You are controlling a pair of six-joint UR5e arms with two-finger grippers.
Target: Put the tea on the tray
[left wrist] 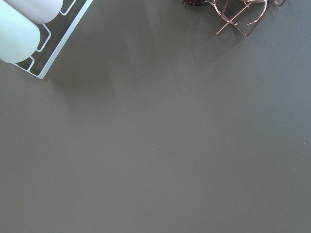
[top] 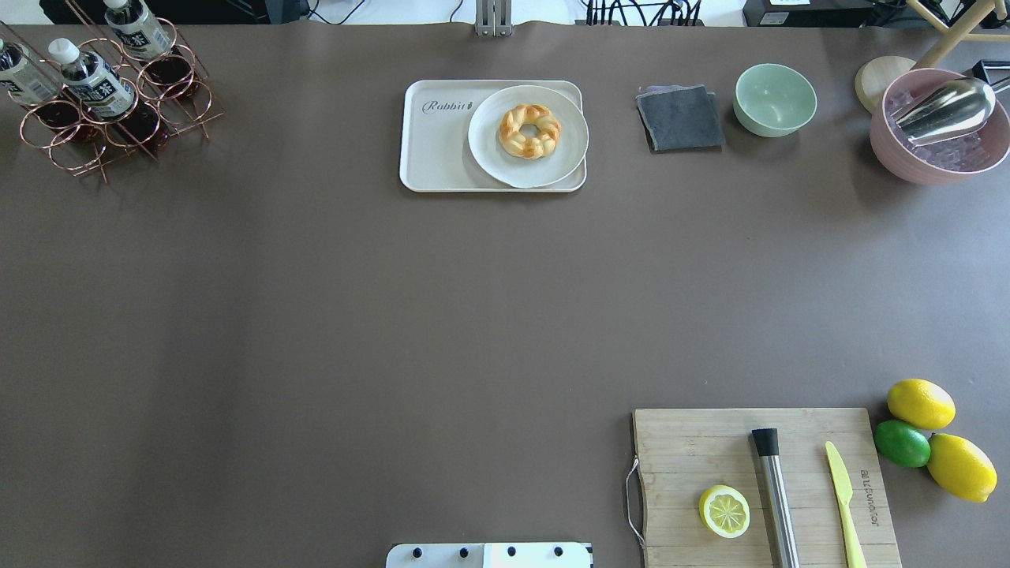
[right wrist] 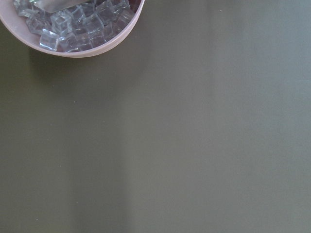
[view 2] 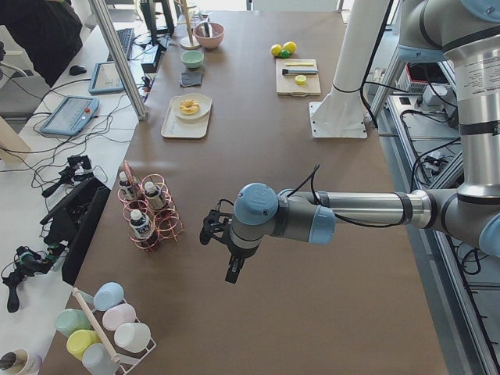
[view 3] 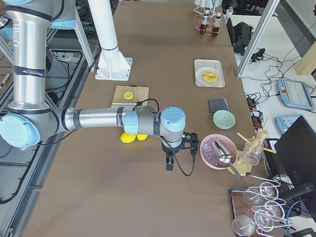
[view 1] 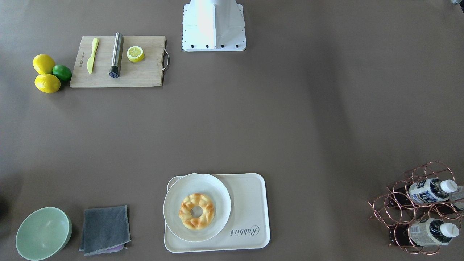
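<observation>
Exterior left view: left gripper hangs short of the wire rack; both it and the right gripper are parted. Tea lies in that rack: approach step, I judge; next, grasp it and carry to the tray beyond.

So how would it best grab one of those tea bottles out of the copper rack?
Probably by the labelled upper body just below the white cap, coming from above on the cap end. The tea bottle lies tilted, its dark lower half inside the wire rings of the copper rack; only the top sticks out.
</observation>
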